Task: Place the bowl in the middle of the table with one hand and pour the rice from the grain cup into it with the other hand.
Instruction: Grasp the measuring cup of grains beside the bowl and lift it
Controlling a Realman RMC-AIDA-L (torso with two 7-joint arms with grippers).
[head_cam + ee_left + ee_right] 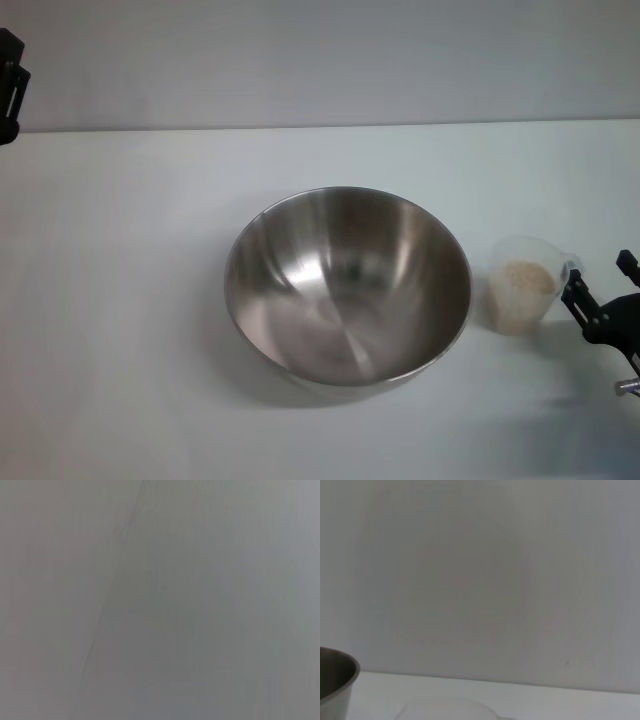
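A large round steel bowl (348, 285) sits upright near the middle of my white tabletop (120, 300). Its brushed inside is shiny and holds nothing.

Just beside the bowl, on my right, stands the small clear grain cup (524, 283), upright on the tabletop and apart from the bowl's rim by a narrow gap. A pale beige heap of rice (524, 290) fills the cup partway.

My right claw (600, 292) is at the right edge of the head view, low over the tabletop, next to the cup's handle side. Its dark fingers (575, 290) reach toward the cup with their tips close against it, and the two of them look spread apart. I cannot tell whether they touch the cup.

My left claw (10, 85) shows only as a dark part at the far left edge, up near the back of the tabletop, well away from the bowl. I cannot tell how its fingers stand.

My right wrist view shows a plain grey wall, a strip of tabletop, the bowl's steel side (337, 685) at one edge and the cup's faint rim (450, 710). My left wrist view shows only a flat grey surface.
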